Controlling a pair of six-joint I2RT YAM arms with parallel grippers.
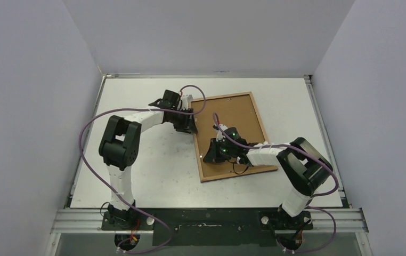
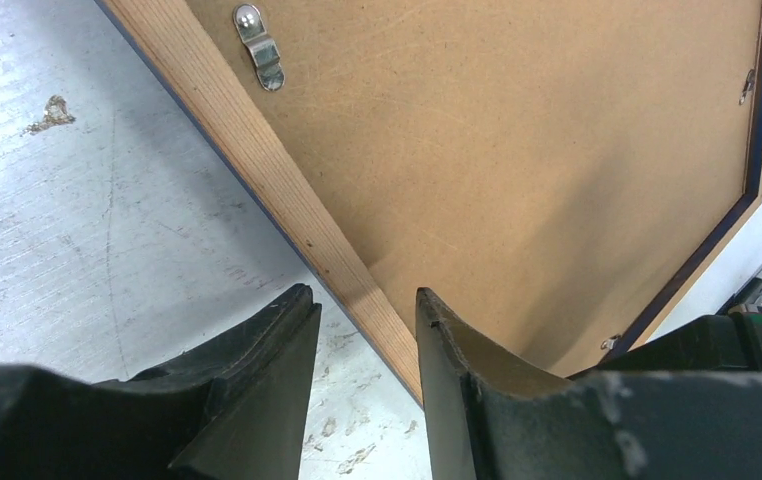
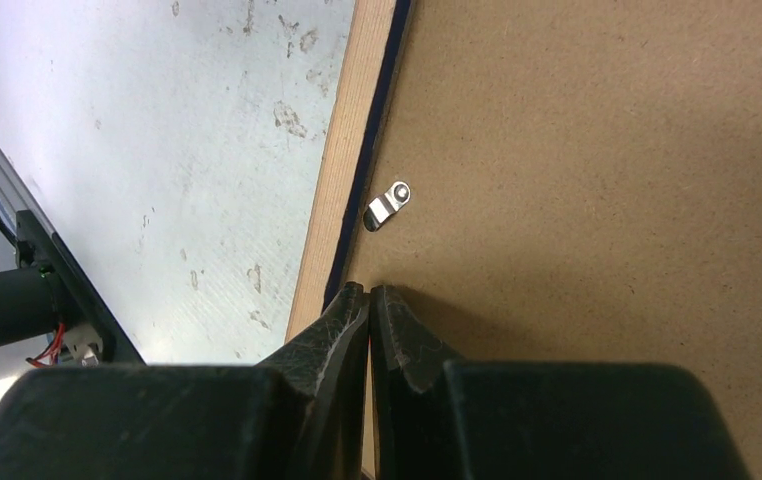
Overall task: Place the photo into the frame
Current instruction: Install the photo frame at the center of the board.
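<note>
**Placement.** The frame lay back-up on the counter, its light wood rail and navy inner lip uppermost, with the brown backing board seated inside it.

The left end effector stood at the frame's left rail with its jaws apart, one finger over the counter and the other over the board. It was not clamped on anything. In my judgement this position served to steady that edge or to prepare a grip on it.

The right end effector had its jaws closed together with nothing between them. Its tips were at the board's margin just beside a metal turn clip, probably to work the clip or press the board down.

**Condition.** The photo was not visible in any view. Whether it sat under the board could not be determined. The frame appeared thin, flat and undamaged. The clip lay angled on the board just inside the rail.
</note>
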